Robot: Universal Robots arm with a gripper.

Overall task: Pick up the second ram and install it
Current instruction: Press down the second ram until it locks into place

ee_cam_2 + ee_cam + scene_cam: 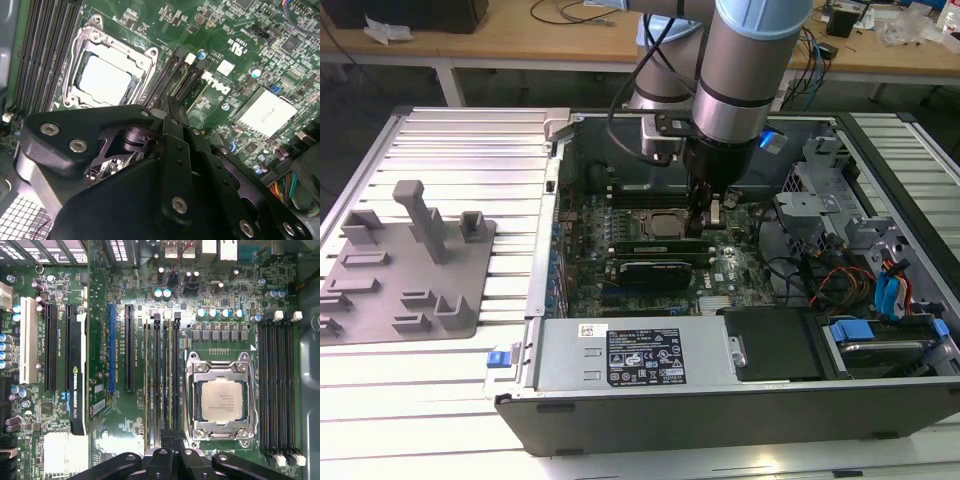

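Note:
The second ram (172,380) shows edge-on as a thin green strip, standing in a slot just beside the CPU socket (222,397) on the green motherboard. My gripper (173,442) sits over the stick's near end, with the black fingers (164,452) pressed together on it. In the second wrist view the gripper (171,107) points down at the same row of slots next to the socket (107,80). In the exterior view the gripper (705,222) reaches down into the open computer case, right of the socket (660,226).
A black expansion card (655,270) stands in front of the slots. The power supply (630,355) lies at the case's near side and a drive cage (820,200) on the exterior view's right. A grey parts holder (405,265) sits outside the case on the left. More black slots (280,390) flank the socket.

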